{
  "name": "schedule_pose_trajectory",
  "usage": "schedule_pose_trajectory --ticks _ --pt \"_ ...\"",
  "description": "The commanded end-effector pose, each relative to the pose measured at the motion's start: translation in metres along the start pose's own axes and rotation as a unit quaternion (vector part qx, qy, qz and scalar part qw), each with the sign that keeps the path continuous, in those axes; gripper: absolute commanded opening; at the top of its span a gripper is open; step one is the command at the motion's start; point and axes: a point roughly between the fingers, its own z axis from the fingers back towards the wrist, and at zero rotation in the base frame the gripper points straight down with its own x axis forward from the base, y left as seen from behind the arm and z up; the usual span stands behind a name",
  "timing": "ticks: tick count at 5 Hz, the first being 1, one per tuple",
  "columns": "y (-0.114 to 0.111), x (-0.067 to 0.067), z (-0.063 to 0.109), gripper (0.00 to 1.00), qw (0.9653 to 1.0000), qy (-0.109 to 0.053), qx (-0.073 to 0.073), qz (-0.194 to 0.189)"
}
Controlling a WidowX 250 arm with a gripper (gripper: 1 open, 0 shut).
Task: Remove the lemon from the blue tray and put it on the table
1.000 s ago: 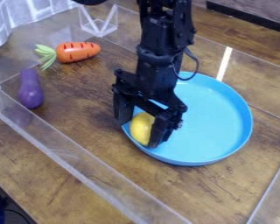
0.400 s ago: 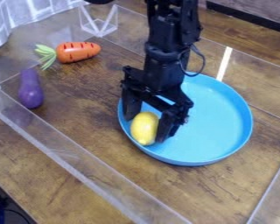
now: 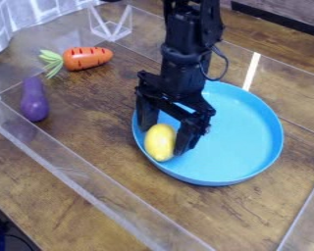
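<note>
The yellow lemon (image 3: 160,142) lies in the blue tray (image 3: 245,137), against its near-left rim. My black gripper (image 3: 169,130) points straight down over it, jaws open wide. One finger (image 3: 145,120) stands left of the lemon and the other (image 3: 195,135) right of it, so the fruit sits between them. I cannot tell whether either finger touches it. The tray rests on the dark wood table (image 3: 81,186) under a glossy clear sheet.
A purple eggplant (image 3: 35,99) stands at the left. An orange carrot (image 3: 83,58) with a green top lies behind it. A clear sheet edge (image 3: 68,162) runs diagonally across the front left of the table.
The gripper has crept slightly toward the back of the tray, uncovering more of the lemon between the fingers. The jaws stay open. The lemon has moved slightly.
</note>
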Motion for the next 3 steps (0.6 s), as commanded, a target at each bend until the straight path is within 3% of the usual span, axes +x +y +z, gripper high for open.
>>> schedule_pose_trajectory --ticks 1,3 --pt "0.0087 0.0108 0.0142 1.0 0.9996 -0.027 0.002 0.008" --pt "0.0124 0.0137 0.011 1.0 0.9997 -0.023 0.002 0.011"
